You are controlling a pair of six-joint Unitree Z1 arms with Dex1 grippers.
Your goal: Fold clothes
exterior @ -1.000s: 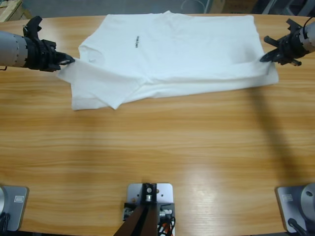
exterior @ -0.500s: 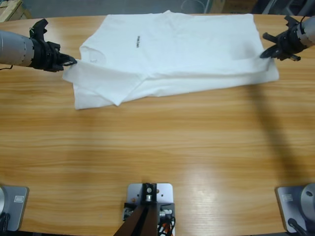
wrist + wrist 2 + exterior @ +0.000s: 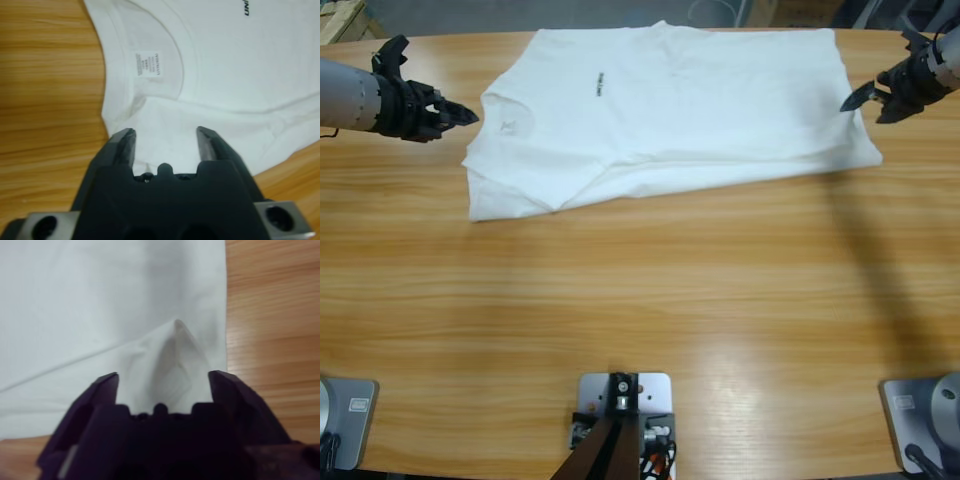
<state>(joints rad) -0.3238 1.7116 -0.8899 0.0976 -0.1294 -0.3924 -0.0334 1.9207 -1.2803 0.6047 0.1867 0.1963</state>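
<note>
Cloth of plain white cotton lies on the far half of the worktop (image 3: 640, 330): it is the T-shirt (image 3: 690, 100), spread sideways with its round neck toward the left arm and its straight hem toward the right arm. The near long side is folded over the body, so a soft diagonal edge runs across the shirt, and the folded layer ends in a blunt corner at the near left. A small dark text mark (image 3: 599, 86) sits on the chest. In the left wrist view the neck shows a ribbed, stitched band and a small white label (image 3: 148, 63) with fine print inside the collar. The worktop is smooth light wood with long grain lines and a faint shine.

The left gripper (image 3: 463, 115) is black, with two blunt jaws standing apart and nothing between them; it hangs just beside the collar edge, off the cloth in the high view. The right gripper (image 3: 853, 99) is also open and empty, its jaws spread at the hem end of the shirt. In front of it, in the right wrist view, the fabric stands up in a small pointed peak (image 3: 178, 327) with creases running from it.
</note>
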